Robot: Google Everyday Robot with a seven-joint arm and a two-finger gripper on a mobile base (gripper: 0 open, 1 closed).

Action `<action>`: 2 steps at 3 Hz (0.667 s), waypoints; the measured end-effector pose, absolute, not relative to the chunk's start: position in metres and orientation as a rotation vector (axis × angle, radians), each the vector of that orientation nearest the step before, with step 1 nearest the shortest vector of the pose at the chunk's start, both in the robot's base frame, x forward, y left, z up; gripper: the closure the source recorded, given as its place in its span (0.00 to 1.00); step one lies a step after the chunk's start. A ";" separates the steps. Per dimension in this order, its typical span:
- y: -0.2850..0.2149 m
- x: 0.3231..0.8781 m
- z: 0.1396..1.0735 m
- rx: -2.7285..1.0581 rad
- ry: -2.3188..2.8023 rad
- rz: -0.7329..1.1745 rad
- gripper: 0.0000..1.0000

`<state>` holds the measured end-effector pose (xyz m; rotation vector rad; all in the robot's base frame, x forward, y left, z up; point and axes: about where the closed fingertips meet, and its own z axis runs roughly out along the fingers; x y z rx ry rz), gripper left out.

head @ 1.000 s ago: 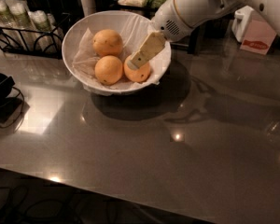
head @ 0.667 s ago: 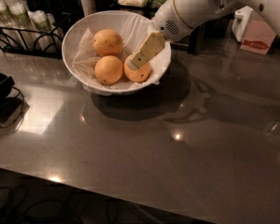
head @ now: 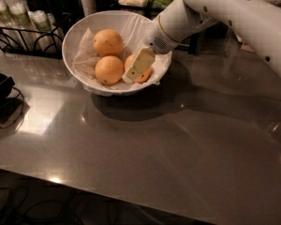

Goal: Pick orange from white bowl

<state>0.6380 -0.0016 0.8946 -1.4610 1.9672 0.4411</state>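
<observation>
White bowl point(head: 68, 39), lined with crumpled white paper, stands on the far left part of the grey bench point(head: 159, 153) and holds three fruits: two paler ones, far point(head: 108, 42) and near point(head: 108, 70), and the orange point(head: 147, 74) at the right side of the bowl. The white arm point(head: 234, 13) reaches in from the upper right, and its tool point(head: 136, 68) is lowered into the bowl directly over the orange, covering the middle of the fruit. Whether the tool is spread or pinching the orange cannot be told.
</observation>
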 end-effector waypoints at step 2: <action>0.002 0.640 0.884 -1.469 1.982 0.461 0.00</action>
